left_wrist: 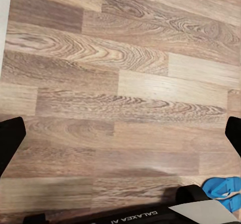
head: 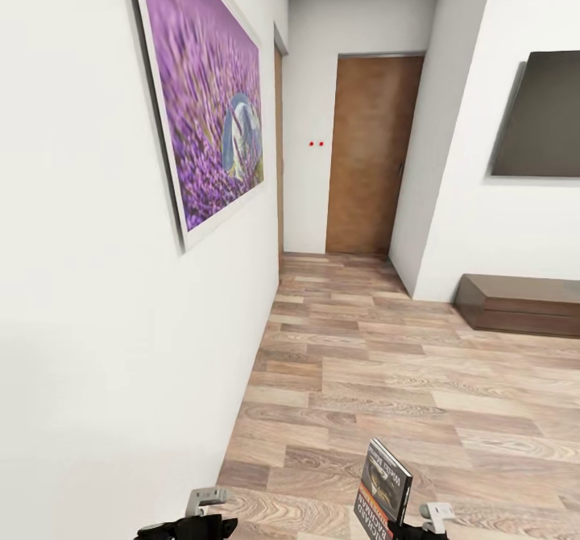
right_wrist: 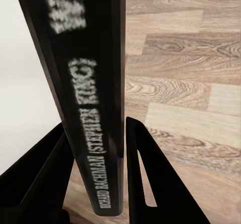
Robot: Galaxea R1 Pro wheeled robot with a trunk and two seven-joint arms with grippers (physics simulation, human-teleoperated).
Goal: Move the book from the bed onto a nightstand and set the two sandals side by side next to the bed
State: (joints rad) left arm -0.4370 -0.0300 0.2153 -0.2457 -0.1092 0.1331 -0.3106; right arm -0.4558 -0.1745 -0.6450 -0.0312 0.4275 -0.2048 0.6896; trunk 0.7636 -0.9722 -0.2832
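right tool (right_wrist: 95,179) clamped, left tool (left_wrist: 120,138) spread

Bright blue flat sandals (left_wrist: 224,190) cut by the lower right frame edge, dark paperback book (head: 384,488) cropped at the bottom edge, its upper spine lettering blurred, black wall-mounted TV (head: 540,117) clipped at right, dark brown wooden bench (head: 515,304) likewise.

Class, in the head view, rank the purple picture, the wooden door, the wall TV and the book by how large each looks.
1. Purple picture, though nearness inflates it
2. Wooden door
3. Wall TV, cut by the frame edge
4. Book, partly cropped, in the right gripper
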